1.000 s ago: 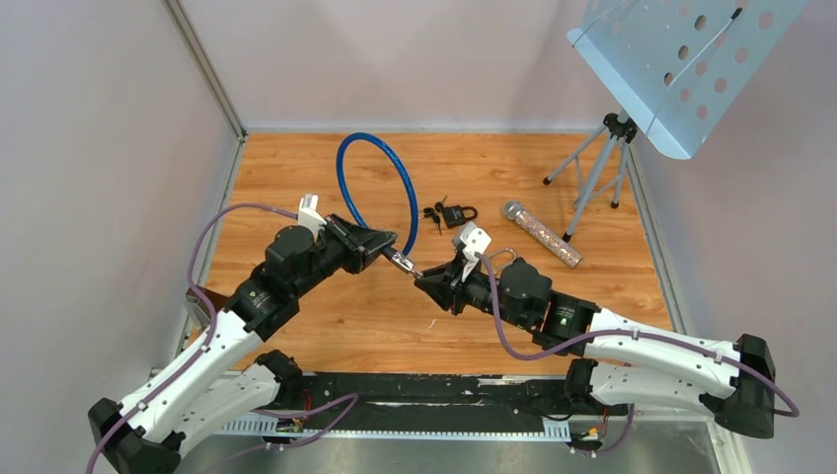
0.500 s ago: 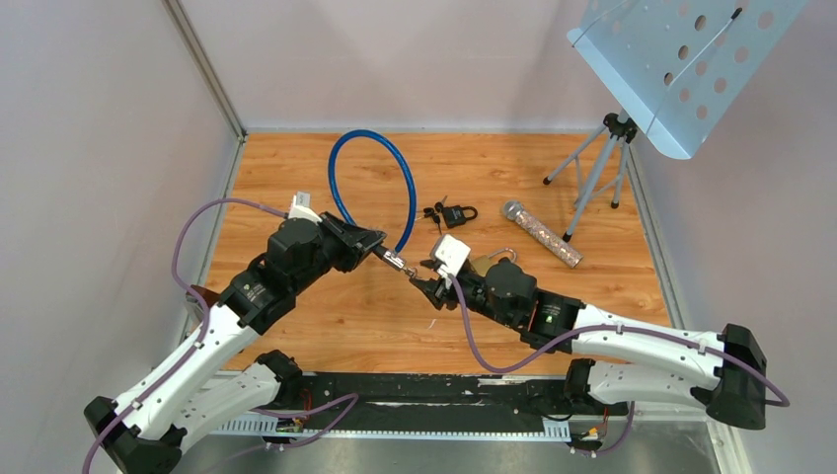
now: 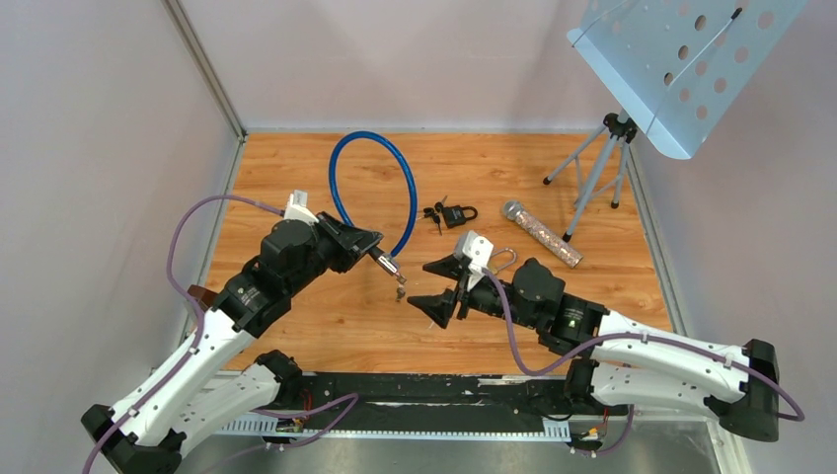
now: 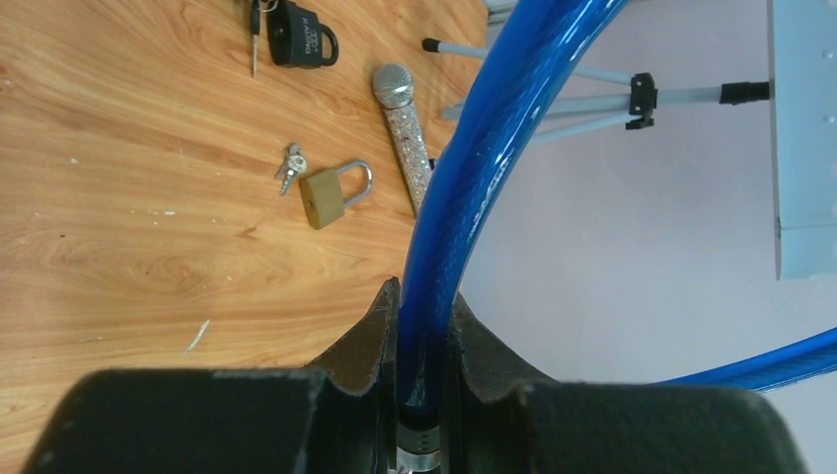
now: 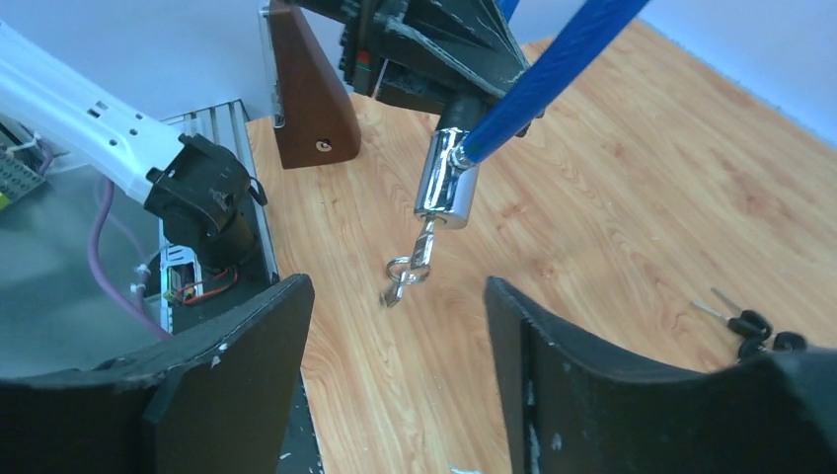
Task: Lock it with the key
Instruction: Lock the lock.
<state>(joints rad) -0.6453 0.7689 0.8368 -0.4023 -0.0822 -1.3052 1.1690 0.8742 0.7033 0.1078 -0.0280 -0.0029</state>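
My left gripper [image 3: 372,247] is shut on the blue cable lock [image 3: 367,188], gripping the cable [image 4: 449,237] just above its chrome lock barrel [image 5: 446,183]. The loop rises behind it. A key [image 5: 422,247] sits in the barrel's end, with a ring and a second key [image 5: 400,281] hanging below; the keys also show in the top view [image 3: 399,287]. My right gripper [image 3: 441,286] is open and empty, a short way right of the hanging keys and pointing at them [image 5: 395,316].
A black padlock with keys [image 3: 453,213], a brass padlock [image 4: 334,194] with small keys [image 4: 289,166], and a glittery microphone [image 3: 541,233] lie on the wooden floor. A tripod music stand [image 3: 681,59] stands at the back right. Walls enclose three sides.
My right gripper has let go of the key, opened and drawn back to the right. The key now hangs free from the barrel. The left gripper still holds the cable.
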